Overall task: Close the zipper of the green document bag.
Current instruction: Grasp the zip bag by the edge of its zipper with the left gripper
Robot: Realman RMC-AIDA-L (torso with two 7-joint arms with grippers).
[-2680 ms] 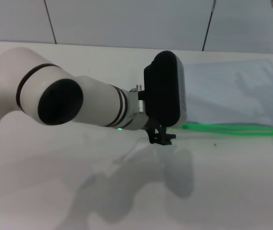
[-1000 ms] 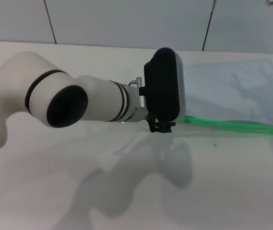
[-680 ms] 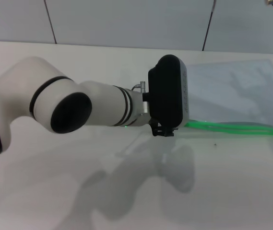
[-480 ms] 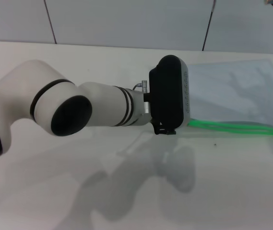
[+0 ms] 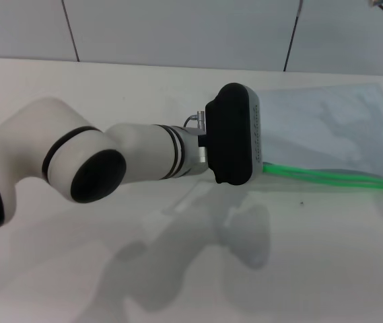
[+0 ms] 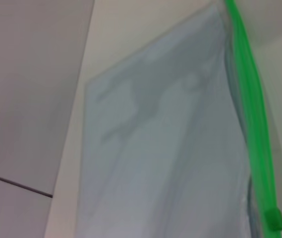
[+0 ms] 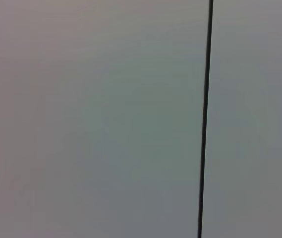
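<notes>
The green document bag (image 5: 326,124) lies flat on the white table at the right, translucent grey-blue, and it fills much of the left wrist view (image 6: 165,148). Its zipper (image 5: 332,177) runs as a bright-green strip along the near long edge; the left wrist view shows the zipper (image 6: 252,124) with a small green slider (image 6: 274,218) on it. My left arm reaches across from the left, and its black wrist housing (image 5: 235,134) stands over the zipper's left end, hiding the gripper behind it. My right gripper is out of view.
The white table (image 5: 299,269) stretches wide in front of the bag and to the left. A grey panelled wall (image 5: 178,27) rises behind the table's far edge. The right wrist view shows only wall (image 7: 106,119) with one dark seam.
My left wrist has shifted slightly right and turned at the zipper's left end. The fingers that showed below the housing are now hidden behind it. The zipper's left end has shifted slightly back; the rest of the bag has stayed put.
</notes>
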